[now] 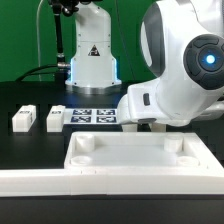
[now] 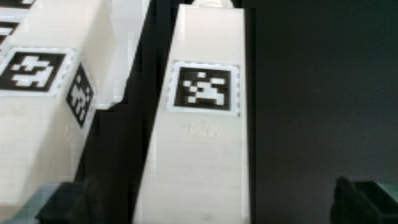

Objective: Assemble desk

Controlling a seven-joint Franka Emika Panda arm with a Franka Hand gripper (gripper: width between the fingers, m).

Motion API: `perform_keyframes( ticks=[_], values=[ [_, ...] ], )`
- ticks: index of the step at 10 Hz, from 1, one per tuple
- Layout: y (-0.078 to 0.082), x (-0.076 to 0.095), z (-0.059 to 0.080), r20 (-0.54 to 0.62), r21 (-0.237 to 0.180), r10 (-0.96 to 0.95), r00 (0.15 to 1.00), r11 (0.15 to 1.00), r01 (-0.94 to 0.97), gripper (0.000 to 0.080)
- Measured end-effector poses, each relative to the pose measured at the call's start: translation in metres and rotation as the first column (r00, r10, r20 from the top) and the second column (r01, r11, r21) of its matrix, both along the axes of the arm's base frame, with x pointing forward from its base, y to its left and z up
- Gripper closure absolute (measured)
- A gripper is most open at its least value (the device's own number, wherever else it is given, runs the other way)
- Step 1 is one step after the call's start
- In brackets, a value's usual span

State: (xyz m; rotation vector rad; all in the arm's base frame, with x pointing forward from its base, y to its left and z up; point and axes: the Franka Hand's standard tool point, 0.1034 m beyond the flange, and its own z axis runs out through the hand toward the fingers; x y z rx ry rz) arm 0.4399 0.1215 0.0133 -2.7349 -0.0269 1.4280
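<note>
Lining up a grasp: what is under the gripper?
A tagged white leg lies below the open gripper, a second leg beside it, on the black table. In the exterior view the arm covers them.

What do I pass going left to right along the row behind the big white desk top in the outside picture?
Leg → second leg → marker board → robot arm

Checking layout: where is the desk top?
In the exterior view the desk top lies in the foreground, centre to right, in front of the marker board and two legs.
</note>
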Motion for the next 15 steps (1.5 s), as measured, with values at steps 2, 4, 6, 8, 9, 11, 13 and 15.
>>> perform_keyframes(
  ticks=[2, 4, 6, 8, 9, 11, 13, 15],
  values=[
    [0.0, 0.0, 0.0, 0.0, 0.0, 0.0, 1.0, 1.0, 0.0, 0.0416],
    [0.0, 0.0, 0.0, 0.0, 0.0, 0.0, 1.0, 1.0, 0.0, 0.0516],
    [0.0, 0.0, 0.0, 0.0, 0.0, 0.0, 1.0, 1.0, 0.0, 0.0515],
    [0.0, 0.0, 0.0, 0.0, 0.0, 0.0, 1.0, 1.0, 0.0, 0.0515],
    [0.0, 0.003, 0.006, -0.008, 0.006, -0.003, 1.0, 1.0, 0.003, 0.0515],
    [-0.018, 0.031, 0.054, 0.039, 0.057, -0.005, 0.999, 0.998, 0.003, 0.0515],
    [-0.028, 0.047, 0.093, 0.093, 0.074, -0.029, 0.995, 0.997, 0.023, 0.0514],
    [-0.025, 0.062, 0.091, 0.227, 0.073, -0.044, 0.973, 0.997, 0.028, 0.0514]
  ],
)
